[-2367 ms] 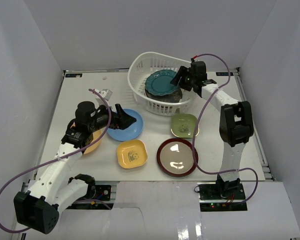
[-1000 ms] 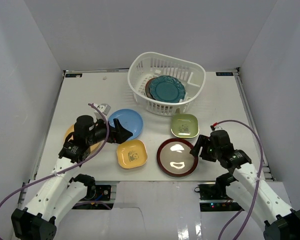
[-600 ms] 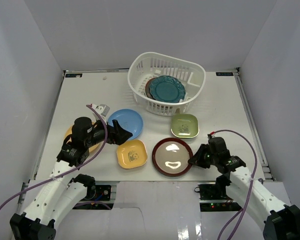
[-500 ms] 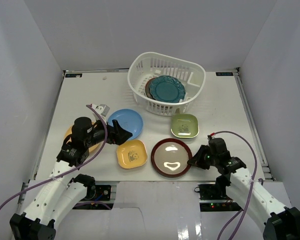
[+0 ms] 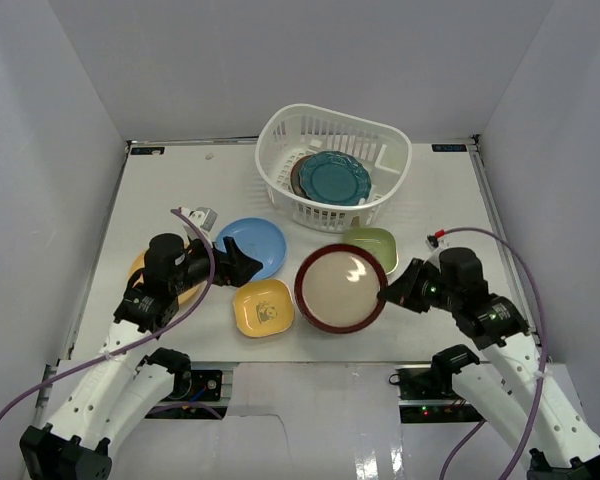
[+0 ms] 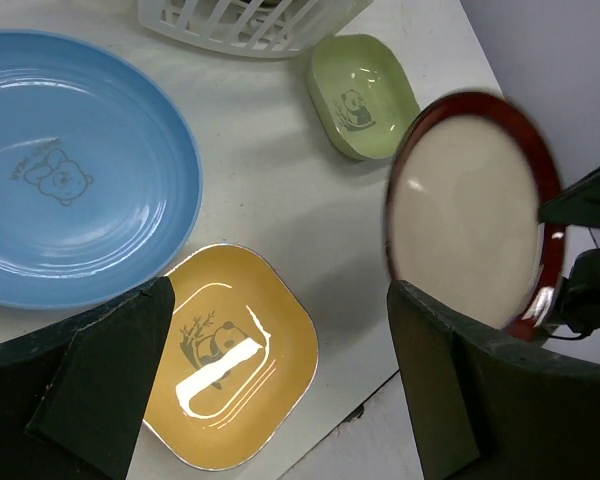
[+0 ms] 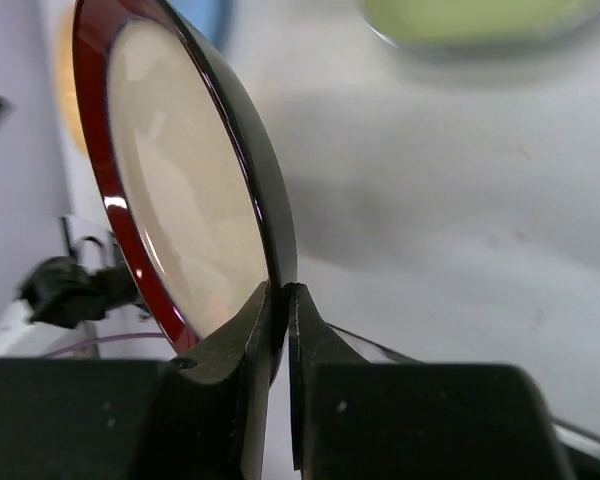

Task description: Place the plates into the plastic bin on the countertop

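My right gripper is shut on the right rim of the maroon-rimmed beige plate and holds it tilted above the countertop. The white plastic bin stands at the back, with a teal scalloped plate lying on a darker one inside. My left gripper is open and empty, hovering between the light blue plate and the yellow square plate. The green plate is partly hidden behind the lifted plate.
An orange plate lies mostly hidden under my left arm. The small grey-white camera on my left arm is near the blue plate's left side. White walls close the table on three sides, and dark rails run along its edges.
My right gripper closed on the maroon-rimmed plate's rim and lifted it off the table, tilting it up and shifting it back toward the bin. The left arm barely moved.
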Action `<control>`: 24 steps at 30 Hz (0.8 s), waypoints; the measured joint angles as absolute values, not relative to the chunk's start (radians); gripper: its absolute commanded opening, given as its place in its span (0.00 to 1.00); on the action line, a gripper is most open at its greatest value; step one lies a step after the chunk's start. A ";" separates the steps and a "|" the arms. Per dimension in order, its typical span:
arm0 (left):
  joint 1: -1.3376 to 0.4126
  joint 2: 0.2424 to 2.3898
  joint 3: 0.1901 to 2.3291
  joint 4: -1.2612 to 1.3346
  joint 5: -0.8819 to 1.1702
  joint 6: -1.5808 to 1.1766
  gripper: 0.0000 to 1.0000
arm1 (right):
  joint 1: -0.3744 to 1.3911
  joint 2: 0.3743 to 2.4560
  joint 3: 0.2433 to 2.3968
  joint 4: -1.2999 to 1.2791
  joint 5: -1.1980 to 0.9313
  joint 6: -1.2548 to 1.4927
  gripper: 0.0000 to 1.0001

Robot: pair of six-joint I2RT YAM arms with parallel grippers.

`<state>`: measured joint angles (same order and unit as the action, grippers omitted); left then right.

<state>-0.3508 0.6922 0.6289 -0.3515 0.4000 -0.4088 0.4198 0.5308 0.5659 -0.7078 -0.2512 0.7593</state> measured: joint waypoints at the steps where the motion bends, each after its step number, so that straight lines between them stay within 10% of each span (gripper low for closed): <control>1: -0.351 0.693 0.629 -0.352 0.393 -0.409 0.98 | 0.420 0.551 0.607 -0.691 -0.261 0.758 0.08; 24: -0.351 0.759 0.646 -0.470 -0.013 -0.511 0.98 | 0.265 1.882 1.628 -0.231 -0.160 0.530 0.08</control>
